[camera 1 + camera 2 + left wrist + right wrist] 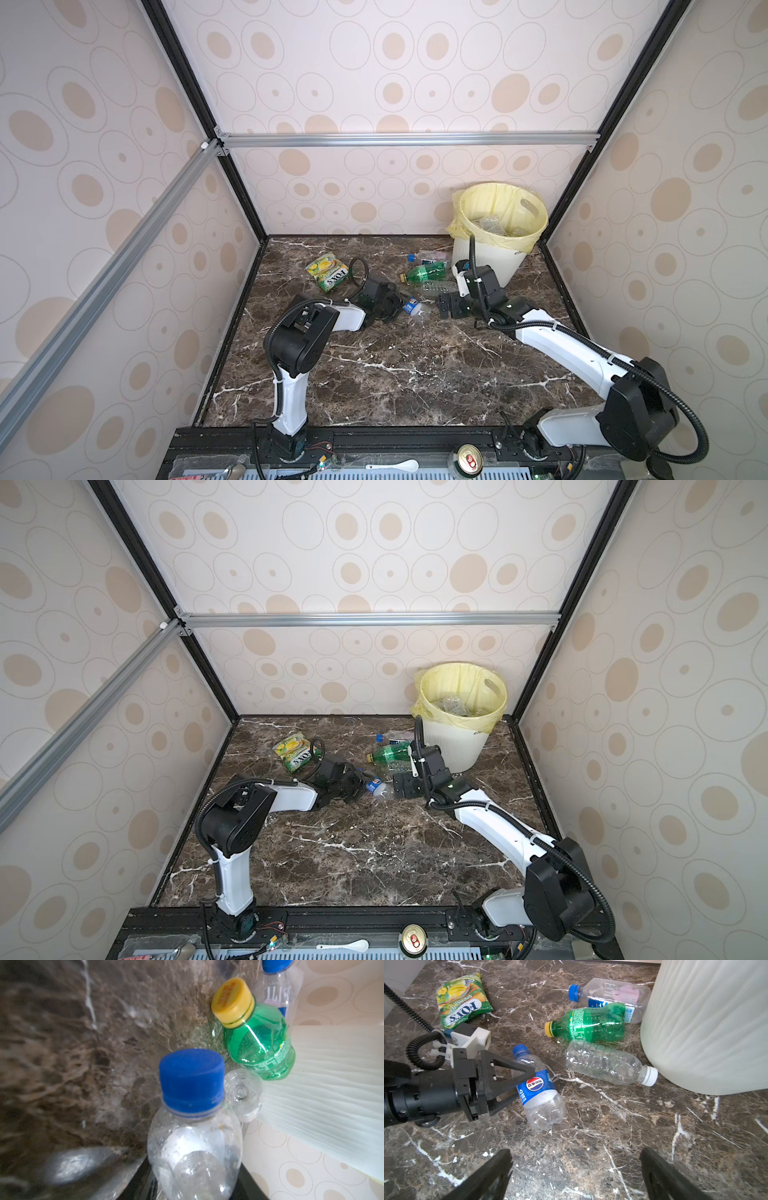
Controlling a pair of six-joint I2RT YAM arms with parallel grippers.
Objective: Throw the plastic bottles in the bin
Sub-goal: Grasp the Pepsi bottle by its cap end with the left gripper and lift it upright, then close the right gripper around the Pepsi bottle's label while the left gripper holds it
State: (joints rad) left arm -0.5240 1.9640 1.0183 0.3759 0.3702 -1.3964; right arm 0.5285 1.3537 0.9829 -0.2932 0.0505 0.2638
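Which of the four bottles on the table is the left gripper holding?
The blue-labelled Pepsi bottle, clamped in the left gripper; the Sprite, pink-labelled and white-capped bottles lie free.

Blue-capped clear bottle (193, 1147) up close (green bottle (259, 1043) beyond).

Two robot arms, the left arm (291, 386) and the right arm (577, 353), are shown in both top views. Each is made of glossy white link shells joined by bulky matte black joint housings. A black ribbed cable conduit (408, 1051) is run along each arm and fastened with white zip ties (277, 380). In the right wrist view the left gripper (527, 1082) is seen as black, with triangular open-frame jaws, small screws, and a white boxy camera mount (471, 1038).
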